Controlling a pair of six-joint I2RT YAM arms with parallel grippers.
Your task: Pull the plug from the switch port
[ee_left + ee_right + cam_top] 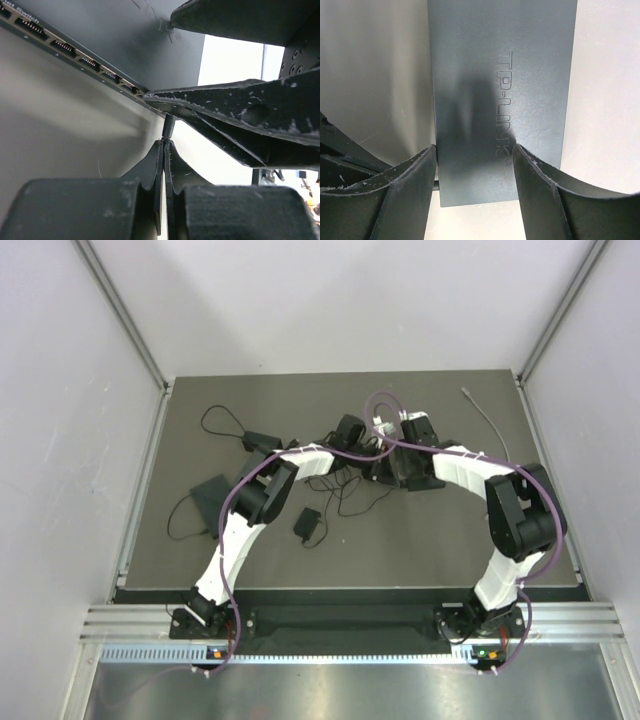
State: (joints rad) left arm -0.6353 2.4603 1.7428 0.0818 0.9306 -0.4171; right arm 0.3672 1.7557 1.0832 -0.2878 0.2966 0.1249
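The plug (168, 127) is showing only as a short dark stub in the left wrist view. It is running from the tips of the left pincer (164, 142) up to the front edge of the switch (485, 75), close to that edge's corner. From where I am standing I cannot tell whether it is sitting fully in its socket.

The left pincer is squeezing it, with both jaws pressed together and almost no gap showing between them.

A row of ports (80, 59) is running away along the same edge of the switch, toward the upper left of that view.

The switch itself is standing on its edge on the dark tabletop (400, 540), toward the middle of its far half, where the two arms are meeting.

The right pincer (474, 150) is standing partly open over the switch's near end. One finger is lining up with the left side of the case, and the other is crossing in front of the lettered top face. I cannot tell whether the fingers are pressing on the case or hanging just above it.

In the left wrist view, those scuffed right fingers (240, 107) are reaching in to the corner beside the plug.

Further out:

- A small black adapter (307, 523) is lying on the tabletop between the arms.
- A flat black box (213, 495) is sitting to the left.
- Thin black leads (215, 420) are looping around both of them.
- A pale loose cable (490, 420) is trailing near the far right corner.
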